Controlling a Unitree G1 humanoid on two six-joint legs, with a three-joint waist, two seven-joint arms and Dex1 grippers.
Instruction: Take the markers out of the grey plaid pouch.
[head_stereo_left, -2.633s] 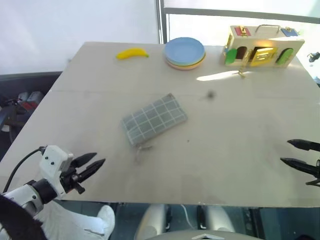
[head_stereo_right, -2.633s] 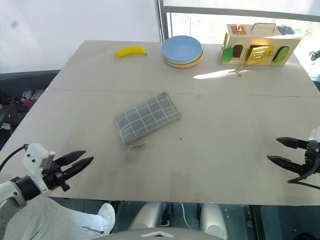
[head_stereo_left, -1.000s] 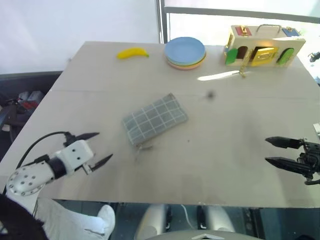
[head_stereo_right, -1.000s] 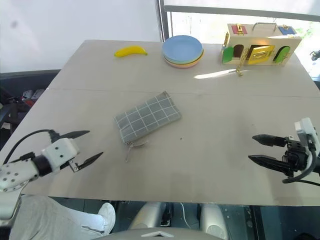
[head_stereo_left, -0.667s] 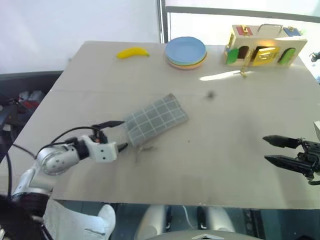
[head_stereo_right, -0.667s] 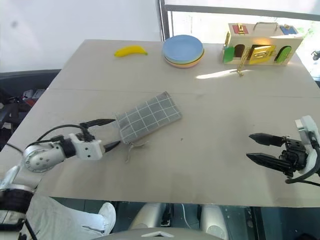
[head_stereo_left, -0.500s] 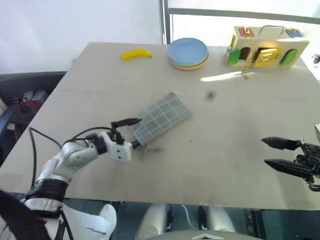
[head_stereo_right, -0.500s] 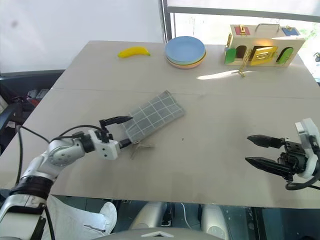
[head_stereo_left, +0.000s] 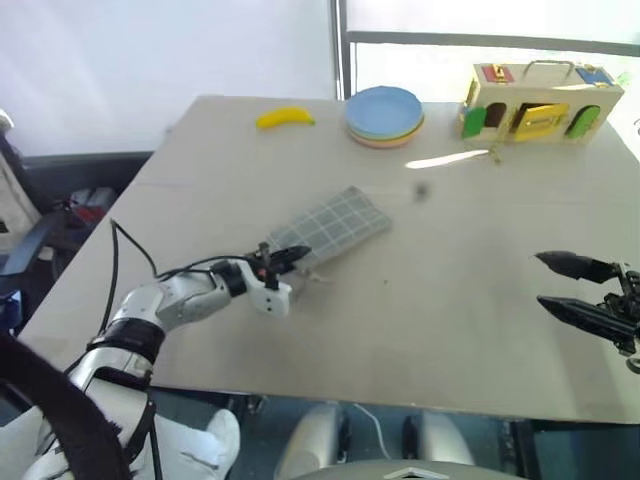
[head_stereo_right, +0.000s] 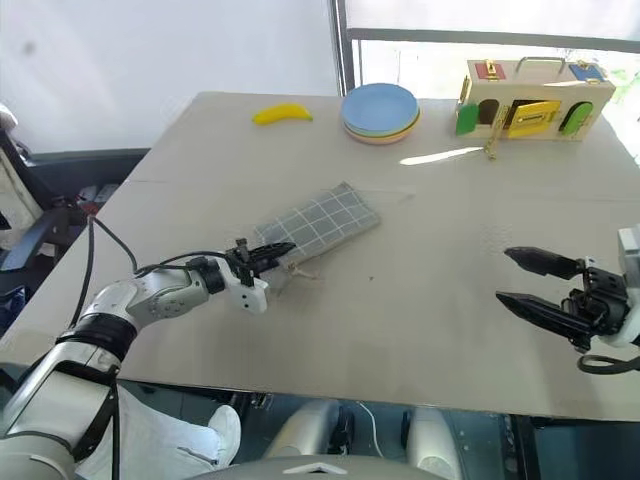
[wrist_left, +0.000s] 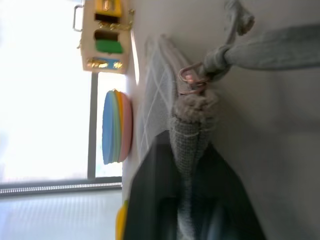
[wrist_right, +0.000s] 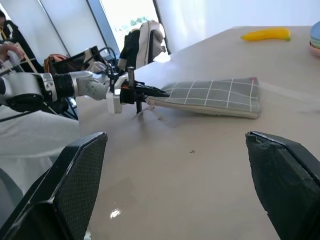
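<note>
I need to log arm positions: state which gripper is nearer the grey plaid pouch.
Left. The left gripper is shut on the near corner of the grey plaid pouch. The right gripper hangs open over the table's right side, well away from it.

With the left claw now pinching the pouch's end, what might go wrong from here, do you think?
The left claw is shut on a corner of the grey plaid pouch beside its zipper pull; that thin fabric may slip out. The right claw hangs open, well away, so any pull may drag the closed pouch across the table.
</note>
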